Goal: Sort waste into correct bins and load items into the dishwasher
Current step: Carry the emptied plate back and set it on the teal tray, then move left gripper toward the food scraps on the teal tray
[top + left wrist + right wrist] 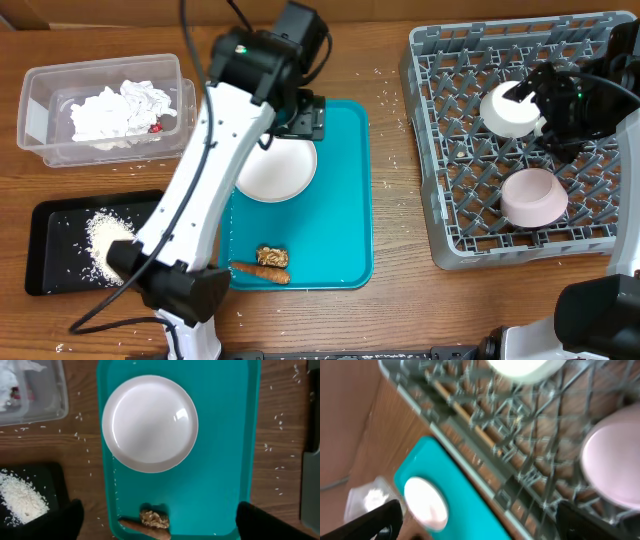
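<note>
We take the teal tray [342, 225] as our reference. The left gripper [298, 118] hangs over its far end, dark fingers [65, 521] spread wide with nothing between them. Its wrist camera looks straight down on the plate [150, 422], so we judge the arm is passing over the only dish on the tray. The plate is round, glossy and white with a low raised rim, and it lies flat in the tray's far half. That shape offers a two-finger gripper little but its edge.

At the tray's near end sit the brown chunk [272, 257], rough and crumbly, and just beside it the carrot piece [262, 272], smooth, orange and tapered. We judge neither is sorted yet.

Left of the tray, the clear tub [30, 112] holds crumpled tissue [115, 110] and a red wrapper [155, 127]. Nearer us, the matte black tray [60, 245] carries a heap of rice [105, 240]. Stray grains dot the wooden bench [400, 315].

Right of the tray stands the grey rack [440, 235], a lattice of pegs, holding a white bowl [508, 112] and a pink bowl [533, 197]. The right gripper [547, 100] is just beside the white bowl. Its wrist view shows the fingers apart and empty, but we cannot tell whether it touches the bowl.
</note>
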`<action>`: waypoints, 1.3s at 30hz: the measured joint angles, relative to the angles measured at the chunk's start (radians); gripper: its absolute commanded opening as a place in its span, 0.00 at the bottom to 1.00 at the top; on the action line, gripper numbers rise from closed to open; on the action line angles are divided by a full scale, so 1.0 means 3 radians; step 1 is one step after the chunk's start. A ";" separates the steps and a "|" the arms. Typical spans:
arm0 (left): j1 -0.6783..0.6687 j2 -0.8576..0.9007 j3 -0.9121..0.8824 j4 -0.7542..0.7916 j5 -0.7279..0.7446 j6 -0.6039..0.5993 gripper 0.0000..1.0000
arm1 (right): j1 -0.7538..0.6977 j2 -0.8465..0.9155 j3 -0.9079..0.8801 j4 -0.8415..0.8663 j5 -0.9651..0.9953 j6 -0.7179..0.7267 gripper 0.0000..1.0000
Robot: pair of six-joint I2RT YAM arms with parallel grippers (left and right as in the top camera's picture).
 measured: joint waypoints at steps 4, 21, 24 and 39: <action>0.0263 -0.0177 0.0131 -0.0010 0.0003 -0.0024 1.00 | 0.0090 0.0000 0.0000 -0.0148 -0.0319 -0.0258 1.00; 0.1995 -0.0496 0.0201 -0.0163 0.1029 0.0158 1.00 | 0.2144 0.0000 0.0003 -0.0189 0.0420 -0.0504 1.00; 0.1956 -0.0546 0.0189 -0.0161 0.1175 0.0257 1.00 | 0.2181 0.0000 0.0003 -0.0267 0.0679 -0.0259 1.00; 0.1932 -0.2243 -0.1865 -0.0165 0.1190 0.0239 1.00 | 0.0799 0.0025 0.0008 -0.0340 0.1068 0.0092 1.00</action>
